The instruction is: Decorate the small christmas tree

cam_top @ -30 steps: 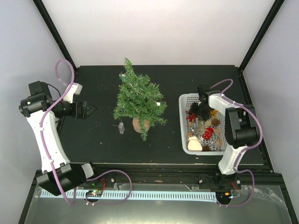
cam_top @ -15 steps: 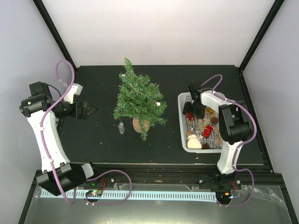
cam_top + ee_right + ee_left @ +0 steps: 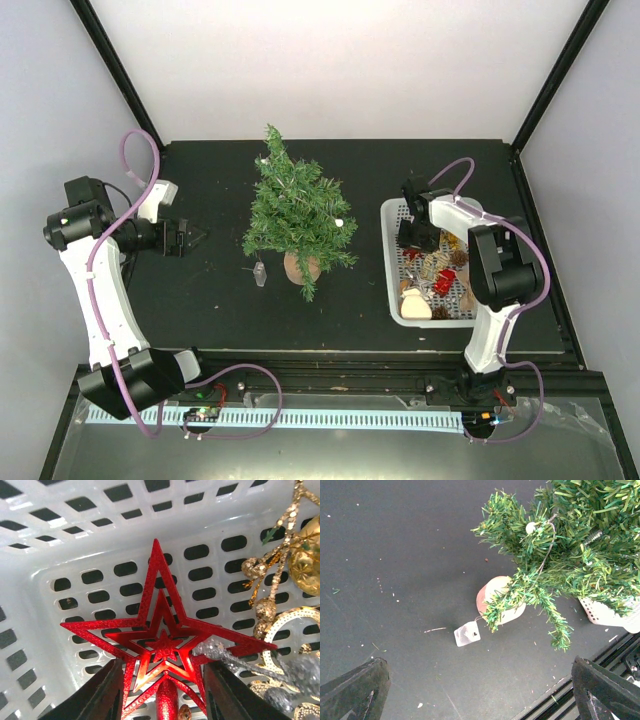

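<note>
the small christmas tree [image 3: 297,215] stands mid-bench, tan base [image 3: 301,266] at its 6 o'clock side in the top view, well apart from every bench [image 3: 200,180] edge. A small clear tag [image 3: 260,274] lies on the bench at 8 o'clock of the base, just beside it, and a white bead [image 3: 340,222] sits in the branches at 3 o'clock. The left hand [image 3: 190,237] is at 9 o'clock of the tree, jaws spread wide, holding nothing, with a band of open dark bench between it and the branches. In the left wrist view both fingers [image 3: 355,690] sit at the frame's bottom corners. The white slotted basket [image 3: 392,270] is at 3 o'clock of the tree, a narrow strip of bench between them, its long side close to the right bench edge. The right hand [image 3: 412,238] is down in the basket's 11 o'clock corner. In the right wrist view its fingers [image 3: 107,692] flank the lower points of a red glitter star [image 3: 162,645] right by the basket wall. Cannot tell if they clamp it. Gold ornaments [image 3: 300,555] and a silver glitter piece [image 3: 225,652] crowd the star's 3 o'clock side.
</note>
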Motion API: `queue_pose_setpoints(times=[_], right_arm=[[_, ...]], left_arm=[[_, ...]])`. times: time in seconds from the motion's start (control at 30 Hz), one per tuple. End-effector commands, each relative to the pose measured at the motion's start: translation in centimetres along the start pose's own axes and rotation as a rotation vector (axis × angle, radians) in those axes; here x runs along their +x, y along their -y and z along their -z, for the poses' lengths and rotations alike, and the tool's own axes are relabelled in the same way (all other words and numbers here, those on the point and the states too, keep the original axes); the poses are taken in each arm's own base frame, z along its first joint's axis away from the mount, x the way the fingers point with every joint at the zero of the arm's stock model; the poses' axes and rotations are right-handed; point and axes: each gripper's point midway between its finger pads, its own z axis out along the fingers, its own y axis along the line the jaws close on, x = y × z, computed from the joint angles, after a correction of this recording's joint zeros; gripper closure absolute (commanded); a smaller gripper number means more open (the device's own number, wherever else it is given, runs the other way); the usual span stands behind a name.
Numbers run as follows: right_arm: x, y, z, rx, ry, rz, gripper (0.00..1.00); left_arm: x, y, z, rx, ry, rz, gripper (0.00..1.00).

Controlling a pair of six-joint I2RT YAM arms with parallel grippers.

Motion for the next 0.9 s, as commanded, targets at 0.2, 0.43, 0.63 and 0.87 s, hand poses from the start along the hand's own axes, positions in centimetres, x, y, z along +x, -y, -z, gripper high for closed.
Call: queue_pose_setpoints(times=[0.2, 0.43, 0.63, 0.87], right_arm=[[-0.3, 0.9, 1.5, 0.038, 0.054, 0.023, 0.61], [0.0, 1.1, 2.8, 0.025, 0.076, 0.019, 0.62], [-0.1, 1.1, 4.6, 0.007, 0.106, 0.019, 0.61], [-0.3, 0.8, 8.2, -0.04, 0.16, 0.013, 0.6]], left_arm=[[-1.7, 1.2, 1.1, 0.014, 0.068, -0.051, 0.01], [-2.7, 1.8, 1.8, 0.015, 0.1, -0.078, 0.01], [-3.3, 2.1, 2.3, 0.011, 0.114, -0.098, 0.01], [-4.1, 3.7, 3.0, 0.021, 0.124, -0.149, 0.01]])
